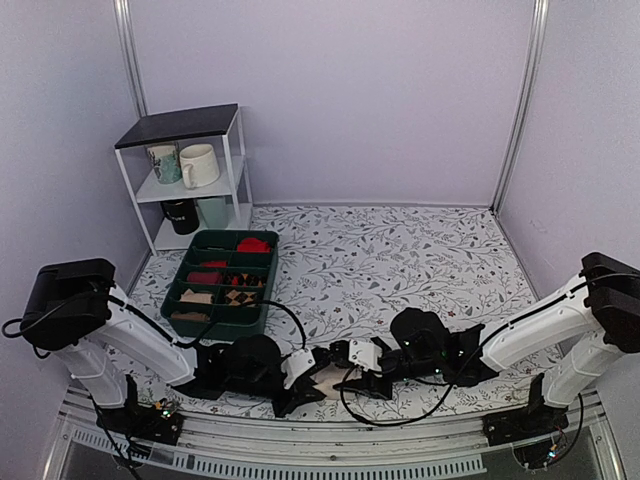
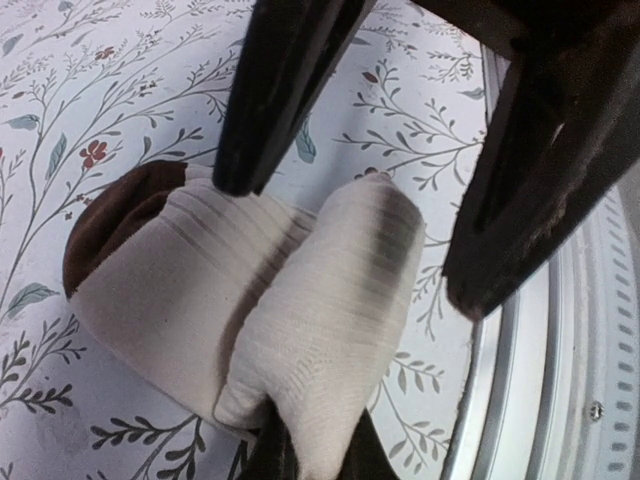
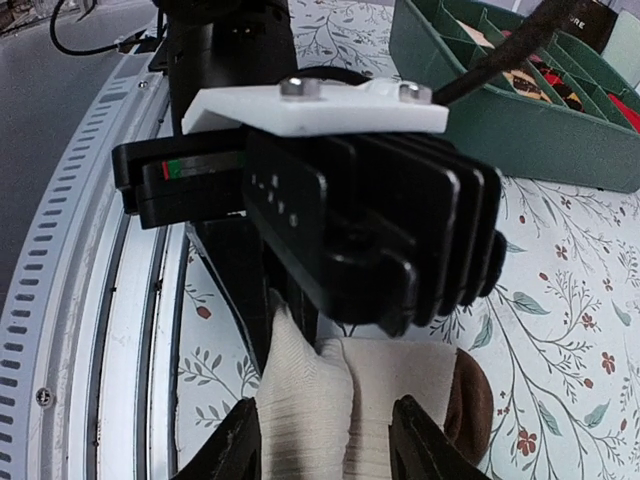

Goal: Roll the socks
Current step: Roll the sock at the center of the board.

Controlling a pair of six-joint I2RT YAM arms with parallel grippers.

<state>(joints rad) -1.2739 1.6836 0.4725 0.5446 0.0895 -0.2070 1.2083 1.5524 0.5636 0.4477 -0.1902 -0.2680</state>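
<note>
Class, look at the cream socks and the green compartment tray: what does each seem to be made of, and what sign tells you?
Socks: knitted fabric, matte and soft; fine ribbing shows and it folds limply. Tray: probably moulded plastic; smooth even walls, thin rigid dividers.

Your left arm (image 1: 135, 330) and right arm (image 1: 535, 325) wear white shells over black joints; black cables (image 3: 500, 55) trail, and two screws (image 3: 292, 88) hold a white plate (image 3: 340, 108)

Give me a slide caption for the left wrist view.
Left claw pinches the folded cream socks on the floral tablecloth; the open right claw straddles them.
</note>
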